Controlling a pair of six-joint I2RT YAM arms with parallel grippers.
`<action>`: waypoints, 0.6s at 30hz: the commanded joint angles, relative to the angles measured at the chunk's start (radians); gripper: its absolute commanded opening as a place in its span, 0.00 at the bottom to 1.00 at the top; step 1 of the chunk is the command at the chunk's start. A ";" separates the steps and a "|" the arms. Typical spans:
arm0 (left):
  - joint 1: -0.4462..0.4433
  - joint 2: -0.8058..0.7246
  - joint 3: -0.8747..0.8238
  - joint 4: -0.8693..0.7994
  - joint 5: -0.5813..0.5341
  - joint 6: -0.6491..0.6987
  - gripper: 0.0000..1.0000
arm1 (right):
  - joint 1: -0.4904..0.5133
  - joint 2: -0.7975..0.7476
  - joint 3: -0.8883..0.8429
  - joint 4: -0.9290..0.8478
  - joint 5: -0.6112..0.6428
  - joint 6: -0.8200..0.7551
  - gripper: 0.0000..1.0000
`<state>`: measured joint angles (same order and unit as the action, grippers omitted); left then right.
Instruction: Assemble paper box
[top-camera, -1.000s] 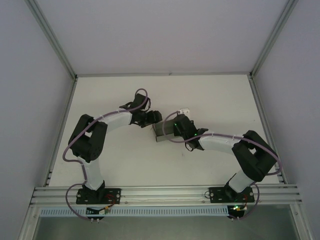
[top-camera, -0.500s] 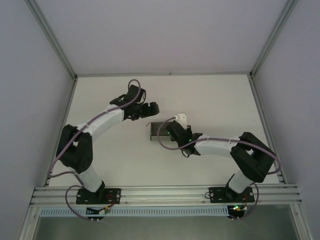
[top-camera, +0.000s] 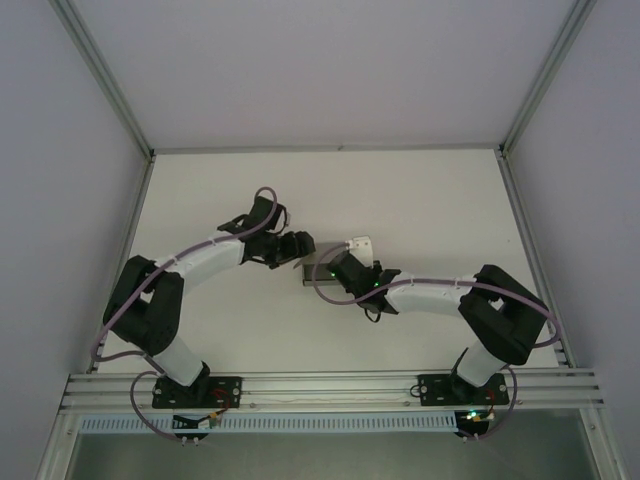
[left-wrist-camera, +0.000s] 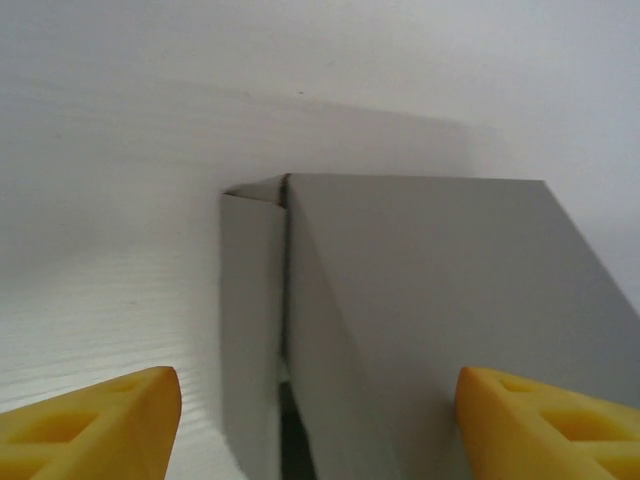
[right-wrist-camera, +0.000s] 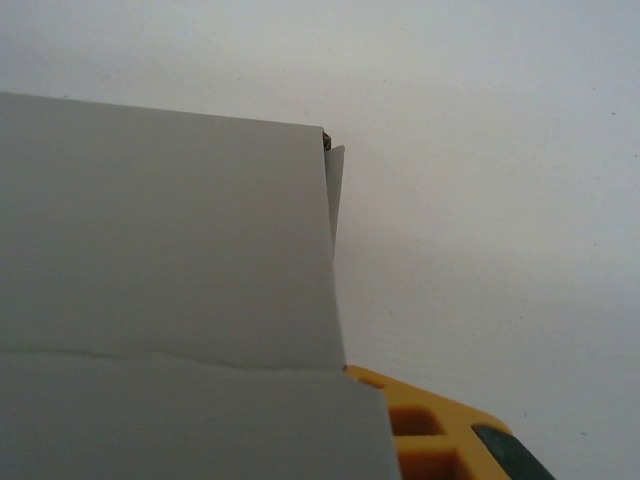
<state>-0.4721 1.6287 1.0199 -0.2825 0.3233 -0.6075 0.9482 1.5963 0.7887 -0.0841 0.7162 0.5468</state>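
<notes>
The paper box (top-camera: 306, 270) is a small grey cardboard box lying mid-table between the two arms. My left gripper (top-camera: 298, 250) is at its left end. In the left wrist view the left gripper (left-wrist-camera: 320, 430) is open. Its yellow fingertips (left-wrist-camera: 100, 425) stand on either side of the box's left end wall, and white table shows between the left tip and the box wall. My right gripper (top-camera: 327, 268) lies over the box's right part. In the right wrist view grey cardboard (right-wrist-camera: 160, 250) covers the jaws, and one yellow finger (right-wrist-camera: 440, 430) shows below the cardboard edge.
Aluminium frame posts (top-camera: 135, 135) and pale walls bound the white table (top-camera: 430, 200) at the back and both sides. The arm bases sit on the rail (top-camera: 330, 385) at the near edge. Bare table lies behind and to the right of the box.
My left arm swung away to the back left, then came back to the box's left end. The right gripper slid nearer, further over the box.
</notes>
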 joint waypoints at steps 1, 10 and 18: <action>0.007 0.043 -0.013 0.080 0.041 -0.006 0.66 | 0.012 -0.016 0.004 -0.020 -0.035 0.013 0.18; 0.010 0.132 -0.019 0.129 0.027 0.035 0.59 | 0.009 -0.214 -0.088 -0.139 -0.230 -0.008 0.71; 0.057 0.208 -0.063 0.259 0.108 0.065 0.43 | -0.143 -0.247 -0.028 -0.187 -0.494 -0.055 1.00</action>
<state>-0.4355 1.7977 0.9997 -0.0669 0.4110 -0.5751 0.8742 1.3567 0.7139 -0.2417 0.3660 0.5079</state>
